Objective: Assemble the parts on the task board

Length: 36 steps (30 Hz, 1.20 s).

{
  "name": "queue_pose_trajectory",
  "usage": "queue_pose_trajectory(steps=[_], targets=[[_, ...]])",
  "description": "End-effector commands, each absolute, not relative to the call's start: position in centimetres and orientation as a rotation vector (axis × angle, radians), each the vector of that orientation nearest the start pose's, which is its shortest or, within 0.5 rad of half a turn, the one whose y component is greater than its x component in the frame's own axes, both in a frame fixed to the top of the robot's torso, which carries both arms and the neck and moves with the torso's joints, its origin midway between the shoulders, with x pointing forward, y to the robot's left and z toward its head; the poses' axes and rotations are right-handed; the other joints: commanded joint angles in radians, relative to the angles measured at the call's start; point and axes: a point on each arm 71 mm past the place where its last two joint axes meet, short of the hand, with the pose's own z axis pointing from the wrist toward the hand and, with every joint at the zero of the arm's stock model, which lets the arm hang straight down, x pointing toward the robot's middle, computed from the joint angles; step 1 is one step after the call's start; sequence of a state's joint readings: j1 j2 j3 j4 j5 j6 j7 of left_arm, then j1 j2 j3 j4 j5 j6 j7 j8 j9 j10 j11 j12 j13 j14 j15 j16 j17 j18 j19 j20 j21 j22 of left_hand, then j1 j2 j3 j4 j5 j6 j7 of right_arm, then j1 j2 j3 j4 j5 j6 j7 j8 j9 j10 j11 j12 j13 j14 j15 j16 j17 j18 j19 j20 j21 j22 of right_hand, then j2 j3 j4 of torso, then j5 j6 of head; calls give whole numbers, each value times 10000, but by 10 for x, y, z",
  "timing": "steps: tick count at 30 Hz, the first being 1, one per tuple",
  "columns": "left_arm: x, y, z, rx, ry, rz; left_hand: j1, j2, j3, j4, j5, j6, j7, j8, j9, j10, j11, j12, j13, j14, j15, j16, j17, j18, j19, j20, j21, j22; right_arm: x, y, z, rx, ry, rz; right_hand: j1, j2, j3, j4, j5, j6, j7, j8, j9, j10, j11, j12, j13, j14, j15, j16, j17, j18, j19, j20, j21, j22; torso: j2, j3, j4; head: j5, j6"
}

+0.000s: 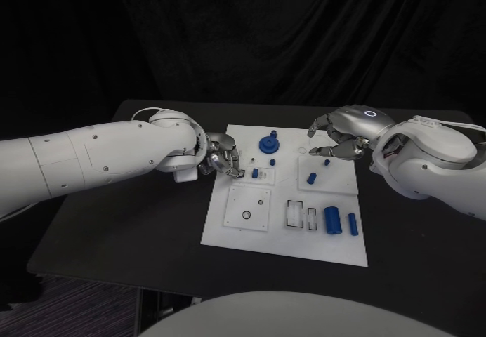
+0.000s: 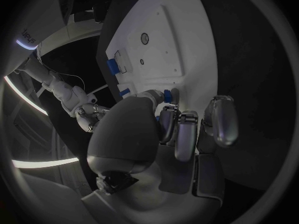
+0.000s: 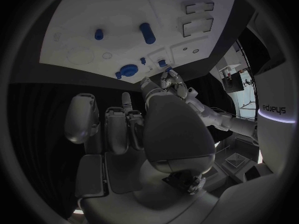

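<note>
The task board point(image 1: 289, 235) is a white rectangular plate lying flat in the middle of the black table point(image 1: 121, 232); its surface is divided into raised square panels with shallow recesses, small round holes and two rectangular slots; several small blue parts sit on it: a round blue knob point(image 1: 268, 145) stands near the far edge, a short blue cylinder point(image 1: 312, 178) stands on the panel to the right, and two blue bars point(image 1: 343, 222) lie side by side near the board's right edge. The left hand point(image 1: 222, 160) hovers over the board's left edge with its fingers curled in, and in the left wrist view it pinches a small blue piece point(image 2: 167, 95) at its fingertips. The right hand point(image 1: 339, 140) hovers over the board's far right corner; its fingers are bent but apart and hold nothing.
</note>
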State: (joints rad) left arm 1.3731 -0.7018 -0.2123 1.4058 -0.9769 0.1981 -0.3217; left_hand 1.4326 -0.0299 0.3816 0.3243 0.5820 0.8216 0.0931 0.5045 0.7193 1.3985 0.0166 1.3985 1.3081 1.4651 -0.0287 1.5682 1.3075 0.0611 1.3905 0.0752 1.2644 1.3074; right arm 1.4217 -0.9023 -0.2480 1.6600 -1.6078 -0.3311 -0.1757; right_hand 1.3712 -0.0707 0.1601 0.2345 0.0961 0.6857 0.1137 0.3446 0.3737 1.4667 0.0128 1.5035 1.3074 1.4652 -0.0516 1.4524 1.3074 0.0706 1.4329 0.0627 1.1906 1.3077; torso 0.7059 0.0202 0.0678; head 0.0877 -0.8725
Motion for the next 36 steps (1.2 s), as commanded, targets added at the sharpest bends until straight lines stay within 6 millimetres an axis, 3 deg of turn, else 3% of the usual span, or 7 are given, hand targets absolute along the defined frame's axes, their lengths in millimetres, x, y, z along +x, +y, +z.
queue_pose_trajectory(steps=[1,11,36], targets=[[500,173,-208,82,23949,-5025,-163,22,750,-692,-61,-26,-63,385,397,54,-12,79,1300,1057,-71,26,2633,123,-27,2,20,1666,468,-195,-148,-3837,15938,5004,25,41,9,76,39,58,18,34,-13,-50,67,-56,1496,659,68,-42,1786,107,-100,14,-89,1520,-77,50,-42,36,-2],[500,167,-208,86,23903,-4940,-463,-14,907,-778,-37,-44,-99,522,652,130,-43,157,1355,1057,-98,26,2633,114,28,-20,72,1678,469,-194,-152,-3934,16256,4882,83,86,31,92,144,82,31,34,-66,-106,79,-99,1434,640,78,-106,1741,122,-123,21,-181,1495,-61,24,-44,79,-2],[506,154,-205,113,23026,-4594,-945,-70,1114,-977,-61,89,-199,666,973,440,-134,451,1573,1057,-181,26,2633,58,237,-90,339,1754,469,-196,-163,-4049,16921,4565,192,129,56,103,383,148,45,40,-176,-212,93,-183,1319,591,93,-257,1640,164,-197,35,-429,1428,-74,31,-40,56,-2]])
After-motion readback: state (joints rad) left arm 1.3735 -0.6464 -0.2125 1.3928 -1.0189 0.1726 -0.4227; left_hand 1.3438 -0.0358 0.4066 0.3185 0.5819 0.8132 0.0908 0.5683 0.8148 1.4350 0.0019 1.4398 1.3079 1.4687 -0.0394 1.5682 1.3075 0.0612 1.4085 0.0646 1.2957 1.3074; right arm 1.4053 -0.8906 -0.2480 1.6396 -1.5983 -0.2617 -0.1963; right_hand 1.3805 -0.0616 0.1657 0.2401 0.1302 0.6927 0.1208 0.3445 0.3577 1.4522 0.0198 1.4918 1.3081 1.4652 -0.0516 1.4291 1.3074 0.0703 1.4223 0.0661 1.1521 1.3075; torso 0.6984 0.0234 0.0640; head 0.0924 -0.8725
